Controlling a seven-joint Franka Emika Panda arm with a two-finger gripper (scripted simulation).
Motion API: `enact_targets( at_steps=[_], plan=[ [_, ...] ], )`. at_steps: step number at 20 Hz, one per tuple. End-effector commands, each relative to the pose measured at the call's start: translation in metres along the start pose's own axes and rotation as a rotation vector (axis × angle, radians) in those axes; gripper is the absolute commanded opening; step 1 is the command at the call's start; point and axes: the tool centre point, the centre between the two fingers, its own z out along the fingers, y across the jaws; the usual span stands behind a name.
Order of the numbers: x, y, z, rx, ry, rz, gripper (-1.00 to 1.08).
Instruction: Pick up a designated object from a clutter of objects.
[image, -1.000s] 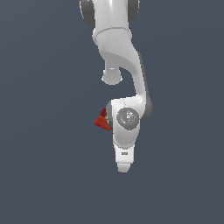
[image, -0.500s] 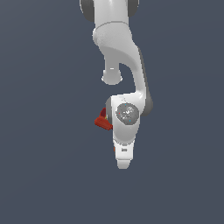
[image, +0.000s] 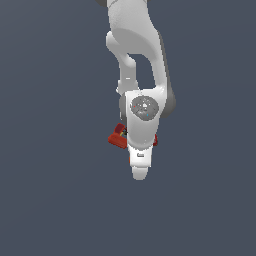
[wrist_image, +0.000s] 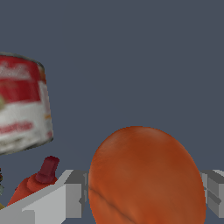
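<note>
orange ball (wrist_image: 146, 177) sits right between the jaws, one finger (wrist_image: 72, 194) on each side, filling the gap | gripper (wrist_image: 144, 192) looks snug around it, though actual contact is hard to confirm | red-and-white can (wrist_image: 22, 105) and dark red bottle (wrist_image: 37, 181) sit off beyond one finger, outside the jaws

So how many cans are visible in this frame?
1. The red-and-white can stands beyond the orange ball and gripper, near a dark red bottle. The arm may hide others.
</note>
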Motion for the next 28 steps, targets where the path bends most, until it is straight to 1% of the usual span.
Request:
enact_targets(
  at_steps=[1, 18, 28],
  plan=[
    [-0.003, -0.011, -0.019, -0.003, -0.001, 0.000, -1.00],
    [-0.020, -0.090, -0.145, -0.003, 0.000, 0.000, -1.00],
    [-0.030, -0.140, -0.228, -0.003, 0.003, -0.001, -1.00]
  ],
)
